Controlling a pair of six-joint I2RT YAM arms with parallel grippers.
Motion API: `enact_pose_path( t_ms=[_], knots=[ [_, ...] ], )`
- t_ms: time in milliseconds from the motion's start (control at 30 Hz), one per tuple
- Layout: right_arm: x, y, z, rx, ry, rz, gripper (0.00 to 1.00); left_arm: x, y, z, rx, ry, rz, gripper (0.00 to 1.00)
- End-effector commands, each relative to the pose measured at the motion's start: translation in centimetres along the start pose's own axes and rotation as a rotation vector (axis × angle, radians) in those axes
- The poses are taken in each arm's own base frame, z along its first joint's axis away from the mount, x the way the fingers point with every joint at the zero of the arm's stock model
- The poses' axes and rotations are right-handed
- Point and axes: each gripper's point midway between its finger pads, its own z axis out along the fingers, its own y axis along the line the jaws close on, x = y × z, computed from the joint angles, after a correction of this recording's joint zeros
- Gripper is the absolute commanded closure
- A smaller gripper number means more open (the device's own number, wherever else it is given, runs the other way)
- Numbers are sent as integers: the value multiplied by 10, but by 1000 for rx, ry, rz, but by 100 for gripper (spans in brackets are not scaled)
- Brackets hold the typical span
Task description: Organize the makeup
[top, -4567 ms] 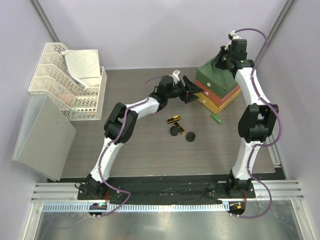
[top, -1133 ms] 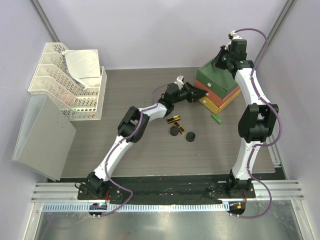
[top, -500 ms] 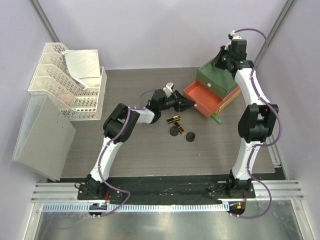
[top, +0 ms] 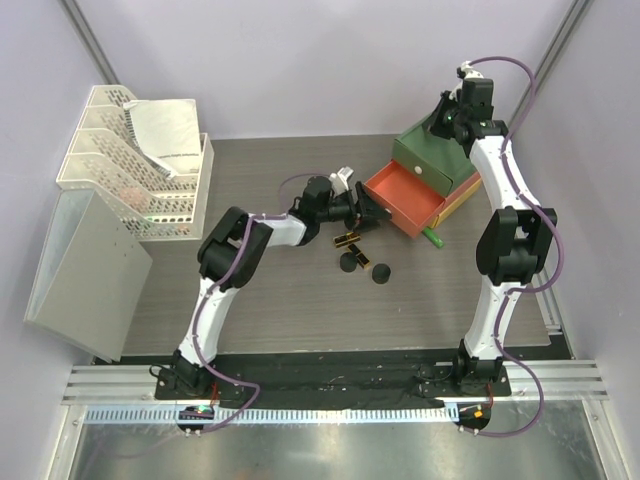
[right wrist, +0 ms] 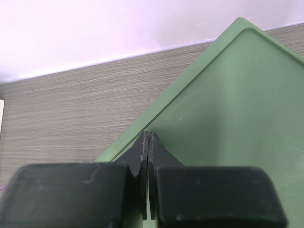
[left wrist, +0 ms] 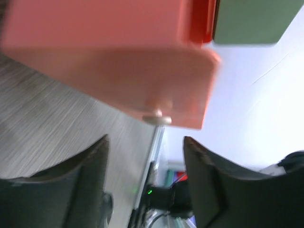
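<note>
Grey wood-grain counter (top: 270,300) enclosed by pale lavender walls. Left rear: one white mesh file tray (top: 110,175) holding white papers (top: 165,128); one grey panel (top: 85,265) leaning just in front of it. Right rear: one drawer box (top: 432,160), stacked green over orange over yellow, set at an angle to the counter edge. The orange drawer (top: 405,197) stands pulled out toward the counter's middle, with a small metal knob (left wrist: 157,118) on its front face. Left fingers (top: 366,211): spread apart, gripping nothing, pointed at the drawer front; in the wrist view the knob sits just ahead of the gap between them, not touching either one. Right fingers (right wrist: 148,142): pressed together with nothing between them, tips resting on the green top of the drawer box near its rear corner. Makeup, all loose on the counter near the middle: two black-gold sticks (top: 347,239), lying close together just beside the left fingers; two black round compacts (top: 381,273), near the sticks on their near side and a little apart from each other; one green tube (top: 432,238), lying at the near corner of the open drawer, partly hidden beneath it.
</note>
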Motion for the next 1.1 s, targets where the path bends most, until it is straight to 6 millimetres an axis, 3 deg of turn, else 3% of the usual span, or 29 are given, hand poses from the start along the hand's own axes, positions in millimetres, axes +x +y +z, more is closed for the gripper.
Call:
enact_pose_path(
  t_ms=[0,33,133,200,433,500,633,833,1067],
  knots=[
    [200,-77,-10,265,659,54,99,3,-51,-17,15,72,234,33],
    [200,-78,-10,266,659,55,99,7,-58,-24,1,89,242,32],
    [199,-78,-10,265,655,59,99,16,-47,-38,-80,128,304,30],
    [199,-77,-9,262,656,57,99,20,-51,-49,-123,138,347,30],
    [200,-77,-9,260,658,58,99,38,2,-107,-486,252,508,29],
    [201,-78,-9,262,661,57,99,33,13,-118,-571,266,596,29],
    [203,-78,-8,263,665,61,99,46,41,-140,-740,419,695,23],
    [205,-78,-8,261,672,61,99,52,43,-125,-780,495,801,20],
    [206,-79,-8,262,675,58,99,79,63,-107,-793,601,811,21]
  ],
)
